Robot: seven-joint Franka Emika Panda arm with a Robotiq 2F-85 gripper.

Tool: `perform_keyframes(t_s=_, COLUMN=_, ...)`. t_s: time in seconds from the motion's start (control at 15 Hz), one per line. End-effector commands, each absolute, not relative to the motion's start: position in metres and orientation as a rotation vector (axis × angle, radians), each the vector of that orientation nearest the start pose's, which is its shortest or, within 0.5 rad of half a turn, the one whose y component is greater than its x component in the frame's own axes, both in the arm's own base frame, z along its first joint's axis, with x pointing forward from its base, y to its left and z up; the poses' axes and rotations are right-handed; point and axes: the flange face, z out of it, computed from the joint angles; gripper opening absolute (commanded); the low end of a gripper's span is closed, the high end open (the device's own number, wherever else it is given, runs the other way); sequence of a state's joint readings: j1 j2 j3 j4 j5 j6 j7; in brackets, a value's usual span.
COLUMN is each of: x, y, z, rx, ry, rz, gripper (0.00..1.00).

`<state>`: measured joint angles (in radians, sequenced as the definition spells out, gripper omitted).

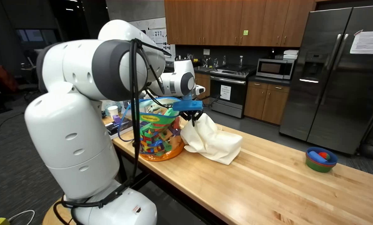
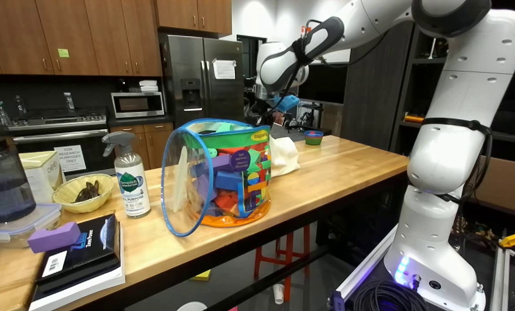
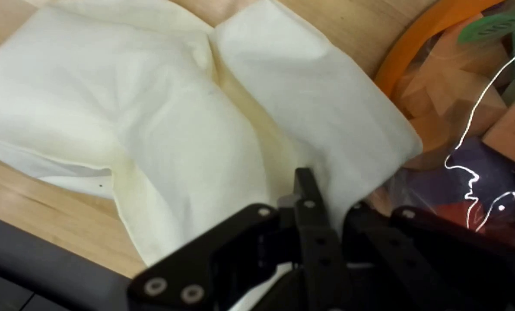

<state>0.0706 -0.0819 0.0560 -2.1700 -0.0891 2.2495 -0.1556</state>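
Closest to me looms the arm (image 1: 70,125), white with dark grey bands, bent over toward the table (image 1: 252,178), a long slab of pale striped wood. On it stands the bag (image 2: 236,140), clear-sided with a green band and an orange base, packed with coloured blocks (image 2: 229,179); its lid (image 2: 187,185), ringed in blue, hangs down on the side away from the cloth (image 1: 211,142). Cream and rumpled, that cloth lies in a heap on the table just beside the bag; whether the two touch, I can't tell. At its end near the bag is the claw (image 1: 192,121). From the wrist view, the fingers (image 3: 313,207) sit close together with a fold of cloth between them, so I take them to be pinching it.

As for progress, I'd judge that getting hold of the cloth is done and little beyond that: most of it rests on the wood, not lifted clear, and it is neither smoothed flat nor folded.

Smaller things stand about the table: a spray bottle (image 2: 131,183) past the bag's lid, a nest of bowls (image 1: 318,167) well apart from the cloth, a purple block (image 2: 54,237) on the bottle's side of the bag, and, smallest, a red ball (image 1: 324,155) in the bowls.
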Motion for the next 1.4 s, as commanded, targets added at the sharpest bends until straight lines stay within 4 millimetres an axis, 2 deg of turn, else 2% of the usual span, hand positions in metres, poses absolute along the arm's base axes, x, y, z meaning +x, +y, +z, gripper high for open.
perform_keyframes(t_s=0.0, x=0.554, y=0.086, z=0.454, rx=-3.141, ry=-0.611, rz=-0.256, gripper=0.01)
perform_keyframes(t_s=0.47, x=0.578, y=0.115, z=0.461, rx=-3.122, ry=-0.687, rz=-0.268, gripper=0.01)
perform_keyframes(t_s=0.73, x=0.589, y=0.117, z=0.461, rx=-3.129, ry=-0.678, rz=-0.274, gripper=0.01)
perform_keyframes(t_s=0.87, x=0.596, y=0.108, z=0.460, rx=-3.159, ry=-0.647, rz=-0.273, gripper=0.01)
perform_keyframes(t_s=1.0, x=0.604, y=0.091, z=0.456, rx=-3.197, ry=-0.590, rz=-0.275, gripper=0.01)
perform_keyframes(t_s=1.33, x=0.622, y=0.029, z=0.437, rx=-3.242, ry=-0.374, rz=-0.192, gripper=0.01)
